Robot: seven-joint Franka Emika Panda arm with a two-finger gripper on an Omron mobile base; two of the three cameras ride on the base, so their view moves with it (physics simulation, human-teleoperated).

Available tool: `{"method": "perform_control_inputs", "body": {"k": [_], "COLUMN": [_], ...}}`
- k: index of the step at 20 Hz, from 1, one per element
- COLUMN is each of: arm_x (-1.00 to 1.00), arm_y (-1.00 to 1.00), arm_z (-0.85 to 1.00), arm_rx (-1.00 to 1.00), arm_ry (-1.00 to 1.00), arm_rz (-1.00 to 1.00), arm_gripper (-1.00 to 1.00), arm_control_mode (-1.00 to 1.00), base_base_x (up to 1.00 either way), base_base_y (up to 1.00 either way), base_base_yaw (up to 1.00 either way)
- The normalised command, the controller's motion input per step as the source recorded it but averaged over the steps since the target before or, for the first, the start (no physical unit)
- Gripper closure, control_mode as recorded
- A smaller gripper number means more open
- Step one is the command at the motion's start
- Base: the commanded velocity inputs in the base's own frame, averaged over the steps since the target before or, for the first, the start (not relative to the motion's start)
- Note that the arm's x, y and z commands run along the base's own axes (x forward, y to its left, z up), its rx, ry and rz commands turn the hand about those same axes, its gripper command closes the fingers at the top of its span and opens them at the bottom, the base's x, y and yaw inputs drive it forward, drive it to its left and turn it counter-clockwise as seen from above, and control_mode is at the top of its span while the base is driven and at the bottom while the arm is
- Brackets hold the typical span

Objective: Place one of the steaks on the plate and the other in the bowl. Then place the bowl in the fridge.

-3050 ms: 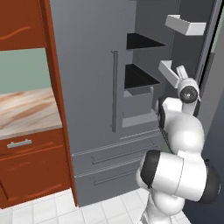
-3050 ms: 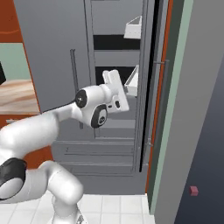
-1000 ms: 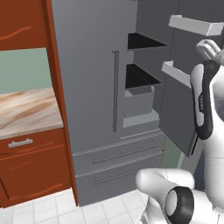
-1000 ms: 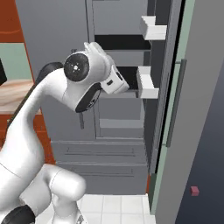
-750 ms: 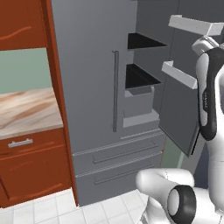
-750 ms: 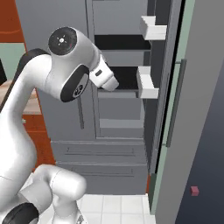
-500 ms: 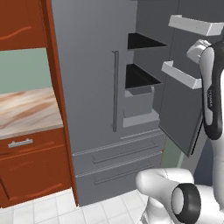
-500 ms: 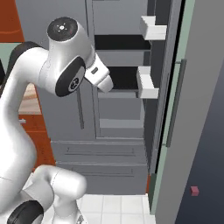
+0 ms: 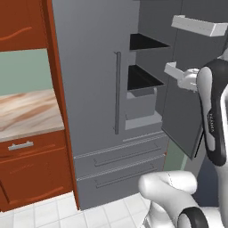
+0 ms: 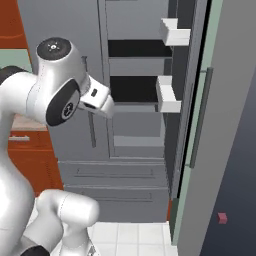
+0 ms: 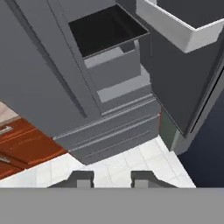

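Item: tall grey steel fridge (image 9: 89, 89), right door swung wide, dark shelves exposed and bare as far as I can see. It lies ahead of and below my two-finger gripper (image 11: 111, 179), shelf edges running crosswise to my approach. Gripper: tips parted a little, nothing between them, touching nothing. Steaks, plate, bowl: whereabouts untold.

The arm (image 10: 60, 95) consists of glossy white, rounded link housings joined by dark grey to black joint rings. A round black cap with small white dots covers the uppermost joint housing. One white link (image 9: 213, 120) carries a black lengthwise panel with faint pale lettering, too small to read. The fingertips (image 11: 81, 178) are small, dark grey and blocky.
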Motion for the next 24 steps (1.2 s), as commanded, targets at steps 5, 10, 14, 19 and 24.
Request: {"method": "perform_control_inputs", "body": {"k": [5,10,14,19,24], "arm_x": [-0.41,-0.47,-0.36,-0.25,0.0], "arm_y": [0.28,0.13,0.1,0.1,0.0], "arm_z": [-0.04,0.02,0.1,0.08,0.0], "arm_rx": [-0.31,-0.14,0.0,0.0,0.0], "arm_ry": [-0.12,-0.17,-0.23,-0.23,0.0], "arm_rz": [0.02,0.01,0.0,0.0,0.0], "arm_gripper": [-1.0,-1.0,-1.0,-1.0,-1.0], "arm_control_mode": [-1.0,-1.0,-1.0,1.0,1.0], "base_base_x": [0.0,0.0,0.0,-0.11,-0.71], "base_base_y": [0.0,0.0,0.0,0.0,0.0], "base_base_yaw": [0.0,0.0,0.0,0.0,0.0]}}
